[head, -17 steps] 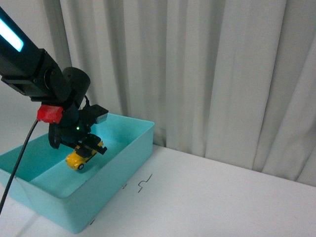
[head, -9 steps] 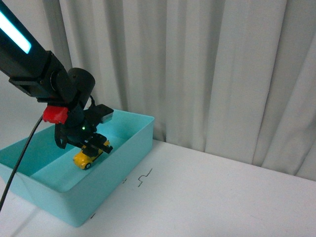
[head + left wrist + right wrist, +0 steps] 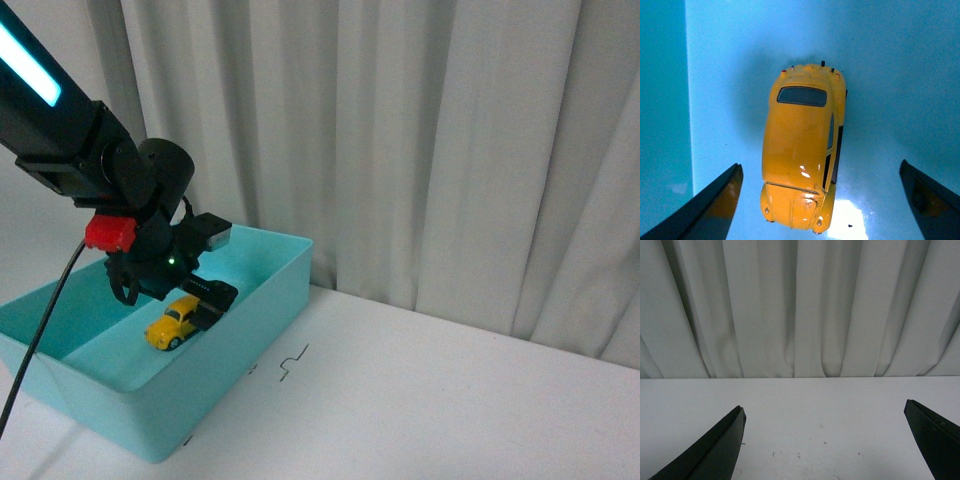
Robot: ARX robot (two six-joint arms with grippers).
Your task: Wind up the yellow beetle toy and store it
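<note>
**No text to read**

You will find no word, number or brand that reads on the toy (image 3: 802, 150), the bin (image 3: 275, 290) or the red tag (image 3: 108, 232). The one sign is a small black zigzag mark (image 3: 292, 364) on the table (image 3: 450, 400), near the bin's front wall. It forms no letter or digit you could make out.

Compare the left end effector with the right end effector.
The left end effector hangs over the teal bin, the right end effector over bare white table. The left has the yellow toy car lying untouched between its fingers; the right has nothing between its own. Both are open.
</note>
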